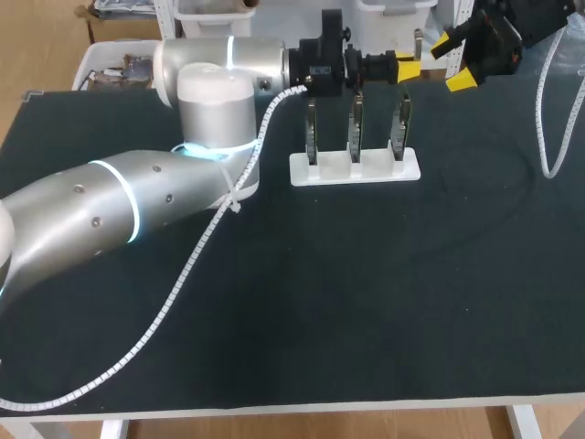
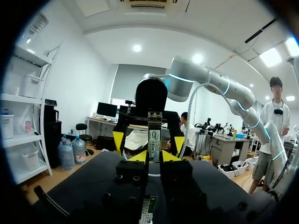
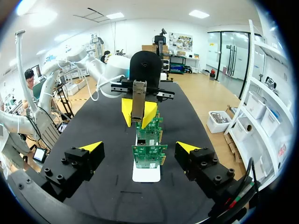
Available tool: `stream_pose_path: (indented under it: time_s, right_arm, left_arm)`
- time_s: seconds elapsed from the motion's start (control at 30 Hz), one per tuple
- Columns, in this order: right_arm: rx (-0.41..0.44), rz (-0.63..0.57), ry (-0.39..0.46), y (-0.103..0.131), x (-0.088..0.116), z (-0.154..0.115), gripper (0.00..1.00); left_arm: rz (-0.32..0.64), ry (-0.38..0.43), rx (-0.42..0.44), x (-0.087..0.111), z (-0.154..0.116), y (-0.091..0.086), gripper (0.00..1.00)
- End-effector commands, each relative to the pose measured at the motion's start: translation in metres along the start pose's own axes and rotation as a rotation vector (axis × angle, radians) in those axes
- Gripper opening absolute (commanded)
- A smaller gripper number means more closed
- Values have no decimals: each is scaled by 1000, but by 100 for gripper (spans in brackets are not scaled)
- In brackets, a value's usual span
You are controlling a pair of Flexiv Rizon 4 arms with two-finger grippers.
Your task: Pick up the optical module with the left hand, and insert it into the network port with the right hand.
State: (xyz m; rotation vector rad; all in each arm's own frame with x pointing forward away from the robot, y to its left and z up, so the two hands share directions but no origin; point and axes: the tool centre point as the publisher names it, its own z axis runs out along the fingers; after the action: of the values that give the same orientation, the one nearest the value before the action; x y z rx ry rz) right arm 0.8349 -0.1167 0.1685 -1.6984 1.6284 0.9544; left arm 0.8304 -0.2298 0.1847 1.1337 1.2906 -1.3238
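left gripper [image 2: 154, 157] pinches optical module [image 2: 154, 137], long axis upright, near tabletop's [image 1: 366, 293] far edge. right gripper [image 3: 140, 148] spread wide, module dead ahead of it, apart.

The dark flat worktop [image 1: 366, 302] looks matt, like fine cloth or a mat. The curved silver left arm [image 1: 82, 215] has a smooth satin metal shell, trailed by a ribbed white plastic spiral cable sleeve [image 1: 174, 297]. The white rectangular plastic stand [image 1: 355, 168] gleams slightly. The slim grey metal optical module [image 3: 138, 100] shines dully.
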Motion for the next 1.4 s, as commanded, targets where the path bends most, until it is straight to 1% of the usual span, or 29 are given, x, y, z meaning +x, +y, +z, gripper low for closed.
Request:
stream_pose_path:
  time_s: [0.03, 0.27, 0.4, 0.63, 1.0, 1.4]
  right_arm:
    - [-948, 0, -2, -8, 0, -2, 100]
    - [-948, 0, -2, -8, 0, -2, 100]
    - [-948, 0, -2, -8, 0, -2, 100]
    - [-948, 0, -2, -8, 0, -2, 100]
    - [-948, 0, -2, -8, 0, -2, 100]
    - [-948, 0, -2, -8, 0, -2, 100]
  left_arm:
    - [2, 0, -23, -1, -2, -8, 0]
    - [4, 6, -21, -2, -3, -8, 0]
    - [15, 27, -23, -4, -2, -8, 0]
    - [16, 26, -12, -4, 0, -7, 0]
    - [7, 23, -17, 0, -3, -5, 0]
    - [7, 22, -20, 0, -4, -4, 0]
